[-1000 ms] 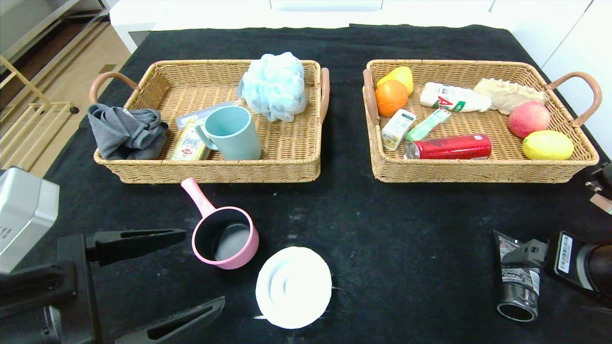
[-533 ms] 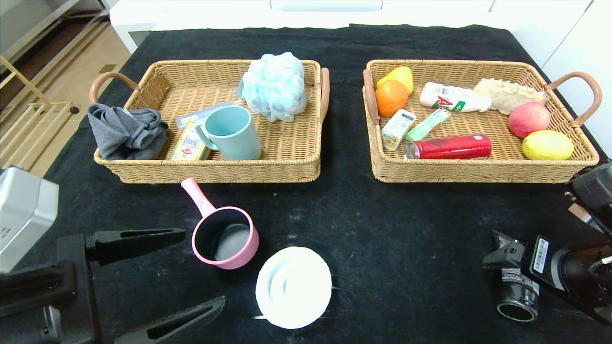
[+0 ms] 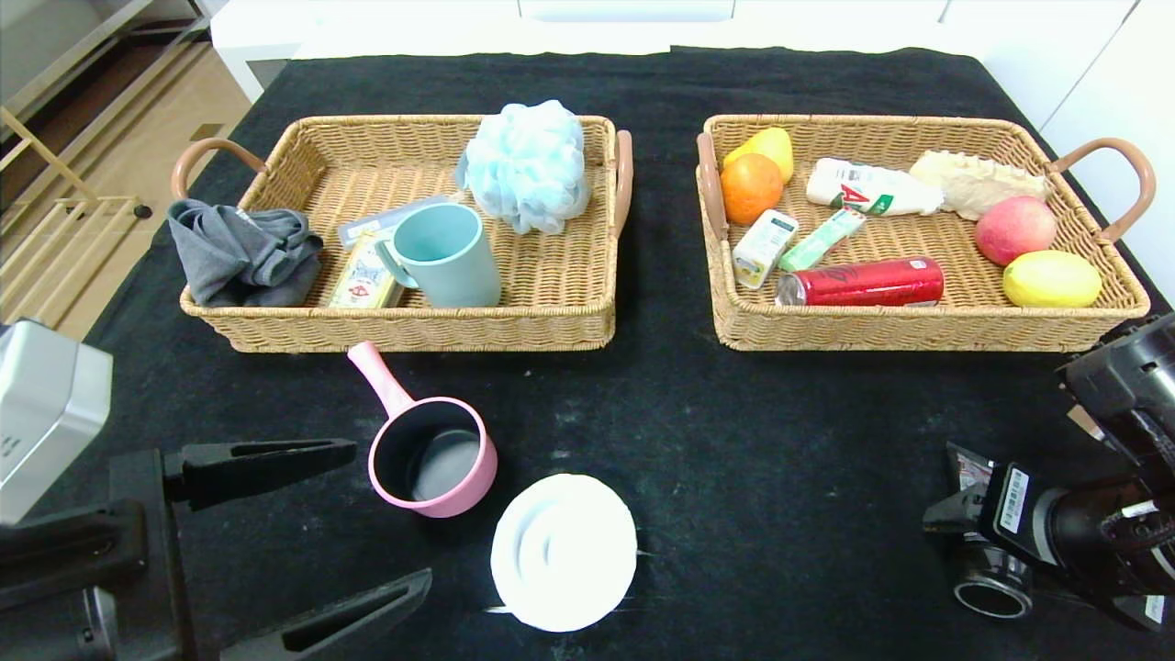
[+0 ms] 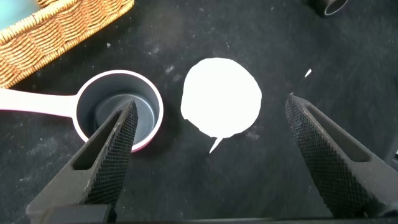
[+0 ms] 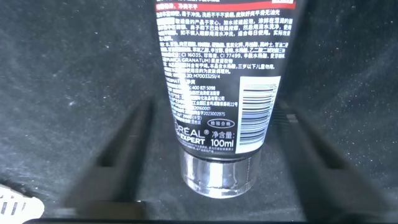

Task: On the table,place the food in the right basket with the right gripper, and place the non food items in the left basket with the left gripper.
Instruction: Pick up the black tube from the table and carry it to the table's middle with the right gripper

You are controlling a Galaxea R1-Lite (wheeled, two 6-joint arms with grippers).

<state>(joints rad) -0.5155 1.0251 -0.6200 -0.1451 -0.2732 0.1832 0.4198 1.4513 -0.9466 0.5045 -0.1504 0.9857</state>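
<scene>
Your right gripper (image 3: 950, 528) sits low at the near right of the table (image 3: 734, 441), right over the black tube (image 3: 987, 569). In the right wrist view the fingers (image 5: 124, 155) stand apart on either side of the tube (image 5: 214, 93), blurred, with a gap showing between each finger and the tube, so they straddle it and you can't call it gripped. The tube lies flat on the cloth with its clear cap toward the robot, white print and a barcode facing up. Your left gripper (image 3: 367, 514) hovers at the near left, its fingers (image 4: 112, 155) spread wide and holding nothing; in the left wrist view one fingertip overlaps the pink pot (image 4: 118, 115), while the white disc (image 4: 221, 96) lies in the gap between the fingers. The pink pot (image 3: 431, 454) stands upright on the table just in front of the left basket (image 3: 422, 330), handle pointing at the basket wall, and the white disc (image 3: 563, 551) lies flat just beside it, nearer the robot. The red can (image 3: 863, 282) lies on its side inside the right basket (image 3: 918, 326) along the near wall, the small carton (image 3: 764, 248) and the candy stick (image 3: 823, 239) just behind it. The teal mug (image 3: 445, 255) stands in the left basket.
</scene>
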